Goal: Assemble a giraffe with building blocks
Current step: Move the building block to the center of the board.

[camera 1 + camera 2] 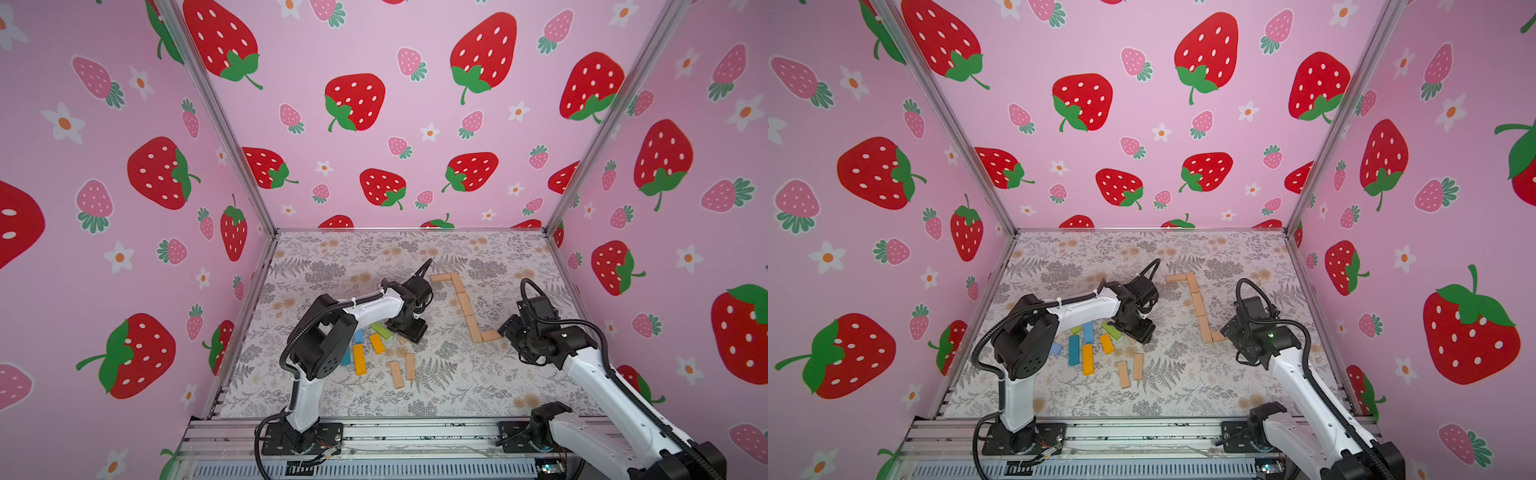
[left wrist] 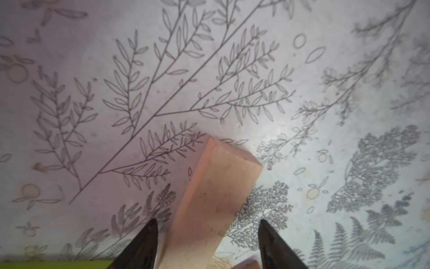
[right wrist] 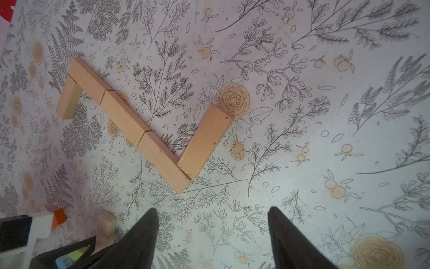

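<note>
Where the floral mat (image 1: pixel 457 395) shows in both top views, five tan blocks (image 1: pixel 464 302) lie end to end in a bent chain toward the far side, while painted blocks (image 1: pixel 1088 359) and two loose tan bars (image 1: pixel 1123 374) cluster by the left arm (image 1: pixel 365 309). The left gripper (image 1: pixel 409 330) points down at that cluster; the right gripper (image 1: pixel 505 328) sits at the chain's near end. In the left wrist view, the left gripper's fingers stand half apart astride one tan block (image 2: pixel 209 198) on the mat — a gap shows on one side. In the right wrist view, the right gripper (image 3: pixel 213 209) gapes empty, the chain just ahead.
</note>
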Motion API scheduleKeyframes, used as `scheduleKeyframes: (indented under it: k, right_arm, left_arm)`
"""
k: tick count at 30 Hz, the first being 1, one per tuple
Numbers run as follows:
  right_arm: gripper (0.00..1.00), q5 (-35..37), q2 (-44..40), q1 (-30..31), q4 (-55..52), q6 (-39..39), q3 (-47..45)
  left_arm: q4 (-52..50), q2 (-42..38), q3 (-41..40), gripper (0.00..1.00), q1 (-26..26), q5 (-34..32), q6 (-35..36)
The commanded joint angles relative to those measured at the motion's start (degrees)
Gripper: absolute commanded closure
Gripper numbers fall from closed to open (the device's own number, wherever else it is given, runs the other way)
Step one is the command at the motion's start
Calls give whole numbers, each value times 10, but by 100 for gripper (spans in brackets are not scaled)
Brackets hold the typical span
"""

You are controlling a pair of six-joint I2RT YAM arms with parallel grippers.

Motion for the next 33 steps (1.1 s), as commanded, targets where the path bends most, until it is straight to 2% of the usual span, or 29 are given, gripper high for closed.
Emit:
scheduleKeyframes:
  k: [1,5,14,19,24,33]
  right_arm:
    - [26,-5,-12,-7,-3,-4,-7]
    - [26,-5,-14,-17,-13,-7,-3]
    - [26,-19,-59,-70,-64,2,14]
    - [26,-22,-81,-125,-109,27,25]
    - [25,-36,-105,-183,-139,43,23]
    - [25,-58,-151,-251,-162,47,13]
  left_arm:
    - [-22,9,18,45,-7,-40,15]
    - [-29,13,19,59,-23,-62,22]
    - [-33,8,47,82,-71,-88,31]
    - [-34,-2,103,86,-136,-58,45]
    - [-59,52,206,88,-201,-18,49]
    - [-89,165,360,87,-247,22,68]
